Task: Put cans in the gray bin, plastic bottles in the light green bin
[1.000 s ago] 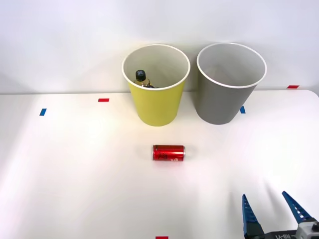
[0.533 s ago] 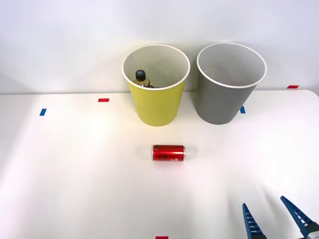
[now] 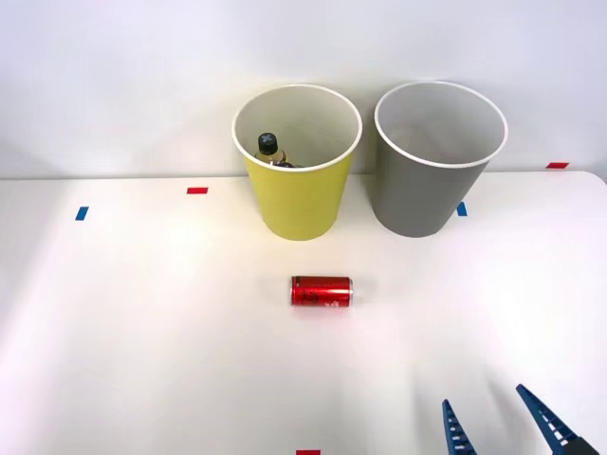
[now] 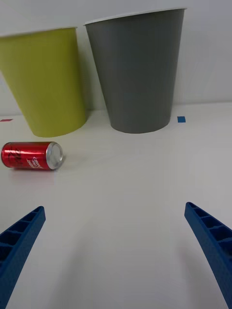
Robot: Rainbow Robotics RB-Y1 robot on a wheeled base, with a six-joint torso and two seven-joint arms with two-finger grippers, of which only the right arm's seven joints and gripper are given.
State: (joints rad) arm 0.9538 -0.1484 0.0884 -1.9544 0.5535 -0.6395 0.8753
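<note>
Front view: the slim red metal can with the silver top [image 3: 321,291] lies on its side on the white surface [image 3: 142,332], long axis running left to right, ahead and left of the right arm's blue ribbed tool [image 3: 496,427], spread wide and empty.

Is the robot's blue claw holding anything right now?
No, nothing. The right gripper is open with bare table between its fingers. The red can lies on its side on the table, apart from it.
</note>
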